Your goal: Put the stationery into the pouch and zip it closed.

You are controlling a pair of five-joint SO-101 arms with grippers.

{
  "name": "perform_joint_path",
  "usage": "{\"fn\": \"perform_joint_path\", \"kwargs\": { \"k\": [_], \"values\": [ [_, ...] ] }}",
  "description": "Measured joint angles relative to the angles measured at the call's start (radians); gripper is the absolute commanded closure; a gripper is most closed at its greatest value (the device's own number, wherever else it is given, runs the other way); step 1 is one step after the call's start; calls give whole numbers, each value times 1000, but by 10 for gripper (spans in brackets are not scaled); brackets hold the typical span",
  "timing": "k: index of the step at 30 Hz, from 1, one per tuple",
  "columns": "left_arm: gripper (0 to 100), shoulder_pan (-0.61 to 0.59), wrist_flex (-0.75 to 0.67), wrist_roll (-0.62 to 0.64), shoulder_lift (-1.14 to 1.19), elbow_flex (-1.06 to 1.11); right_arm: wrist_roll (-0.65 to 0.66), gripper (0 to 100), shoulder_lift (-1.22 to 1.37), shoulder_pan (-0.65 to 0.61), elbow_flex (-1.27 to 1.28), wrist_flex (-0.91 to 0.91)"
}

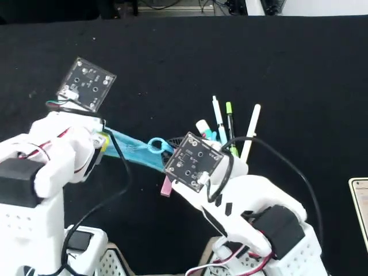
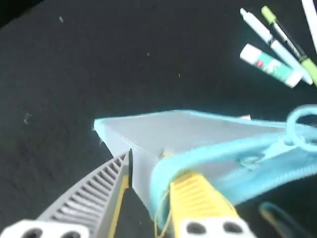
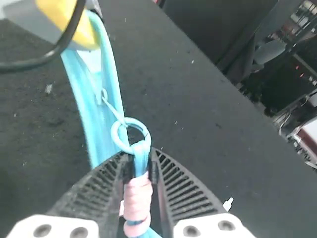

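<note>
Slippage is our main worry. The left claw (image 2: pixel 151 171) has only the end corner of the pouch (image 2: pixel 188 131) between its part-open yellow and grey jaws, not yet pinched. The pouch hangs stretched in the air between the two arms. A hard tug from the other end could, we think, drag that corner away, and the pouch would then drop or swing toward the pens (image 1: pixel 230 123) and the tube (image 1: pixel 202 126). These lie loose on the tabletop (image 1: pixel 287 69), just beyond the right arm and outside the pouch.

The right claw (image 3: pixel 139 157) is almost fully closed, jaws nearly parallel, on the blue strap (image 3: pixel 141 148). The strap loops through the ring (image 3: pixel 130 133) of the zip pull. A pink piece (image 3: pixel 136 196) sits between the jaws further back, and we cannot tell what it is. The strap is thin and soft, so it could slide out of the jaws, or the zip could jam if the pull comes at an angle to its line.

Nothing is packed yet, so we would also count running the zip shut now as a mistake, since the stationery would be left out.
</note>
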Motion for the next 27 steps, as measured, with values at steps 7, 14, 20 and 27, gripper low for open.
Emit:
{"fn": "perform_joint_path", "kwargs": {
  "k": [7,14,20,27],
  "values": [
    [939,-2,-5,-2,-2,75,2,988,0,0,3,0],
    [971,-9,2,18,-49,84,2,988,-11,0,2,0],
    [970,-9,3,69,-213,84,-3,988,-15,43,-9,-6],
    [970,-11,-117,77,-285,255,71,988,-2,153,0,-15]
  ]
}}
